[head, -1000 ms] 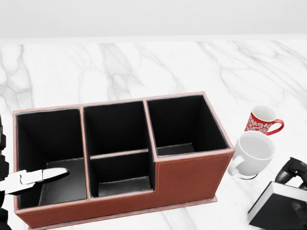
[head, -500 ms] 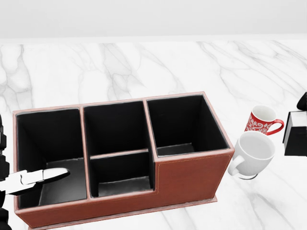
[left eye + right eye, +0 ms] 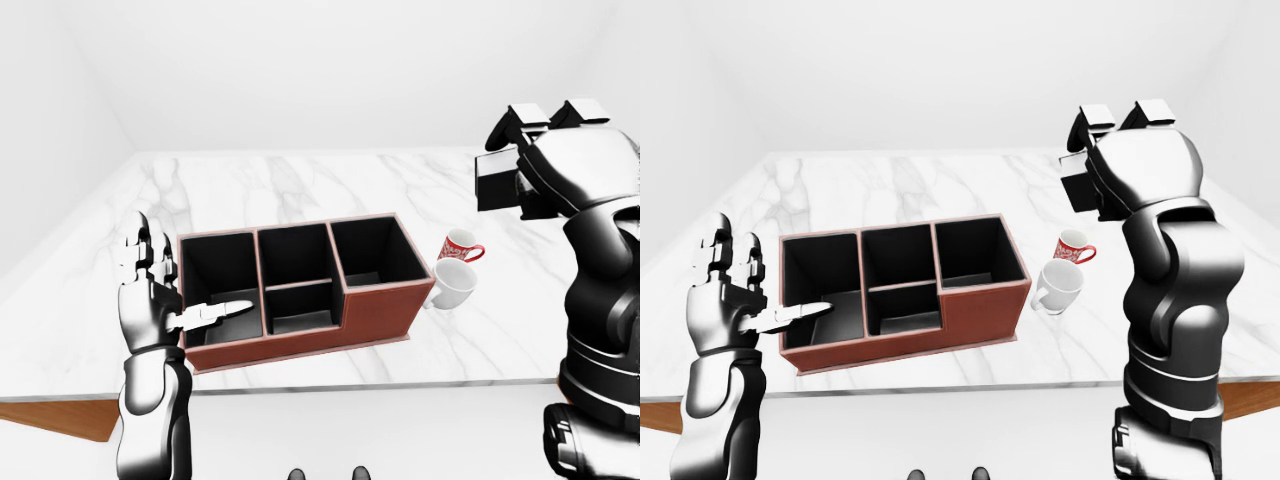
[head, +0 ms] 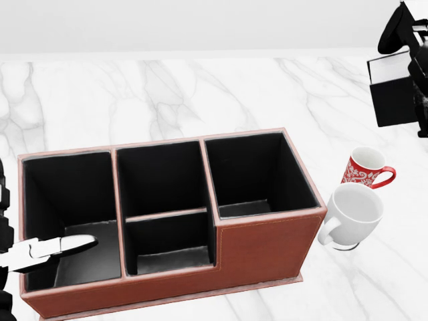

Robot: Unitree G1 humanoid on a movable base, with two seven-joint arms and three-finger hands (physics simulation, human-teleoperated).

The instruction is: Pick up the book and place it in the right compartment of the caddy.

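So the book (image 4: 394, 93) has gone way up in the last second: it was down at about 5 o'clock of the head view on the marble, then at 3 o'clock beside the mugs, and now it's up at 1–2 o'clock, clear of the marble counter (image 4: 200, 93). The right hand (image 3: 560, 160) has its fingers clamped round it (black cover, white page edge showing), held high and well to the right of the caddy (image 4: 267, 251). My read is the pick-up part is done and what's left is carrying it across to 9 o'clock and down into the right compartment (image 4: 257, 177).

Containers: the caddy has a big left bay, a split middle one, and the right one, and all look empty apart from one finger of the left hand (image 3: 150, 295), which is spread open with that finger poking into the left bay. The white mug (image 4: 354, 214) and the red patterned mug (image 4: 366, 167) sit just to the caddy's right; both look empty.
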